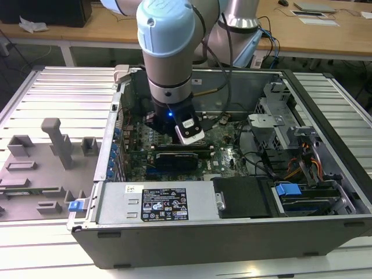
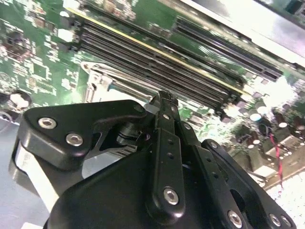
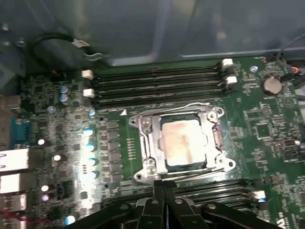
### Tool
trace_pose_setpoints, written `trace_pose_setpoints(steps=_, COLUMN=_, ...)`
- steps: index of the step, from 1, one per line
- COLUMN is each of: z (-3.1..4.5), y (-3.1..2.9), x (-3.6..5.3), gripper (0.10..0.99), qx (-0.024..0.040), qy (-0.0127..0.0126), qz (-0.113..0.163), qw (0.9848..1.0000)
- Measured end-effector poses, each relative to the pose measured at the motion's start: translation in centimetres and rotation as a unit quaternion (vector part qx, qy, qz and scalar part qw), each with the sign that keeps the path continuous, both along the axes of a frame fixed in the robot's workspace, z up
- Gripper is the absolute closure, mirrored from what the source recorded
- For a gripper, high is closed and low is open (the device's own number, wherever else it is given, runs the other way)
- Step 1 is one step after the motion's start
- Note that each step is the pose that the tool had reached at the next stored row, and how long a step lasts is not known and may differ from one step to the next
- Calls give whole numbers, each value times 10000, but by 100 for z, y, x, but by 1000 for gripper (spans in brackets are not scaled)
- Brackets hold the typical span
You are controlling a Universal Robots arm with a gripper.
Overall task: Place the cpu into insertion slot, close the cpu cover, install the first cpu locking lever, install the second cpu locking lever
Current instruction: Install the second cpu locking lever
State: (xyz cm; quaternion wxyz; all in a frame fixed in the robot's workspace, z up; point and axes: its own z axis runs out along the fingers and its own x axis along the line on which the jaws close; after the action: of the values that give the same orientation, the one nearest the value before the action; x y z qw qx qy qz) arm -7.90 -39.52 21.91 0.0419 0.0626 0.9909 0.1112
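Note:
The cpu (image 3: 183,145) lies in the insertion slot, its pale face showing through the window of the cpu cover (image 3: 148,143), which lies flat over it. One thin wire lever (image 3: 190,104) runs along the cover's side by the memory slots. Another (image 3: 200,174) runs along the opposite side, right by my fingertips. My gripper (image 3: 162,184) is shut, fingers pressed together with nothing seen between them, at the edge of the socket frame. In the second wrist view the gripper (image 2: 164,98) points at the silver socket frame (image 2: 97,81). In the exterior view the arm (image 1: 168,70) reaches down into the open computer case.
Long black memory slots (image 3: 157,83) flank the socket on both sides. A black card (image 1: 177,158), a power supply box (image 1: 157,203) and drive bays (image 1: 290,174) fill the case. A grey fixture plate (image 1: 40,163) lies at the exterior view's left.

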Motion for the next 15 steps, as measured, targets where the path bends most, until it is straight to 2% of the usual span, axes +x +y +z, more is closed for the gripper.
trace_pose_setpoints(steps=3, z=0, y=0, x=86, gripper=980, qx=-9, qy=3, qz=-16, qw=10000)
trace_pose_setpoints(steps=5, z=0, y=12, x=141, gripper=980, qx=-48, qy=8, qz=-23, qw=10000)
trace_pose_setpoints(steps=6, z=0, y=37, x=174, gripper=980, qx=-103, qy=12, qz=-26, qw=9999)
trace_pose_setpoints(steps=7, z=0, y=84, x=191, gripper=980, qx=-165, qy=15, qz=-26, qw=9999)
trace_pose_setpoints(steps=9, z=0, y=164, x=202, gripper=980, qx=-225, qy=17, qz=-25, qw=9997)
trace_pose_setpoints(steps=10, z=0, y=249, x=211, gripper=980, qx=-287, qy=19, qz=-26, qw=9996)
trace_pose_setpoints(steps=11, z=0, y=309, x=221, gripper=980, qx=-328, qy=21, qz=-25, qw=9995)
trace_pose_setpoints(steps=15, z=0, y=412, x=249, gripper=980, qx=-392, qy=23, qz=-26, qw=9992)
